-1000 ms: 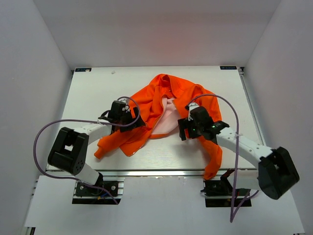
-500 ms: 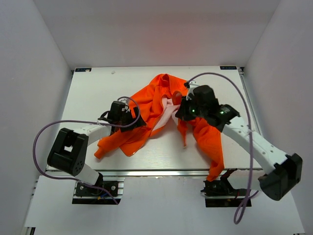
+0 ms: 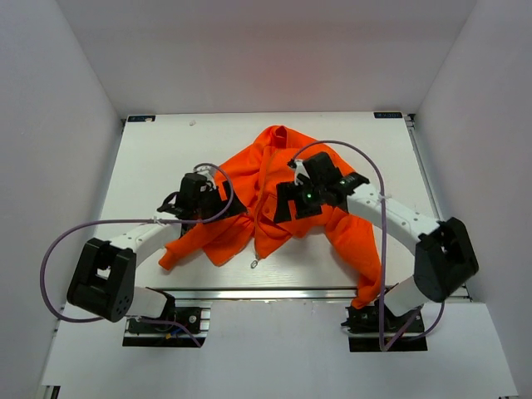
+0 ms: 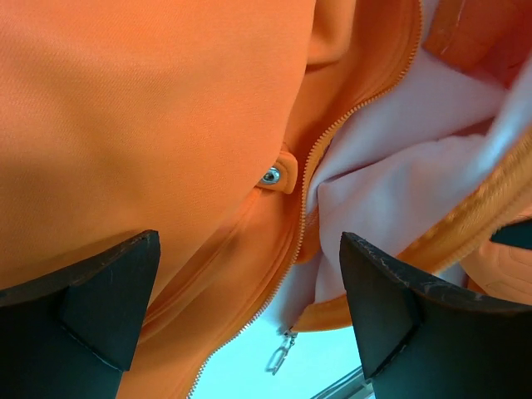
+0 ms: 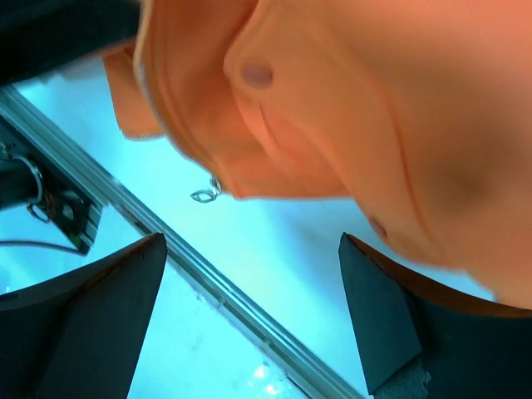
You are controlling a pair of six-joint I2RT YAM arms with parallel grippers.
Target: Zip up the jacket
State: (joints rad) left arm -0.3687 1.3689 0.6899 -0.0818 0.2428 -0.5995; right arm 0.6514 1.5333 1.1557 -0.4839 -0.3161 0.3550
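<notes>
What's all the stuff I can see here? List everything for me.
jacket: one, bright orange with pale lining, mid-table, front open
zipper pull: one, silvery, at the jacket's bottom hem
snap: one, silvery, on an orange tab beside the zipper teeth
table: one, white, under everything
cables: two, purple, one looping off each arm
left arm: one, black and white, reaching over the jacket
right arm: one, black and white, reaching over the jacket
left fingers: two, black, apart
right fingers: two, black, apart
</notes>
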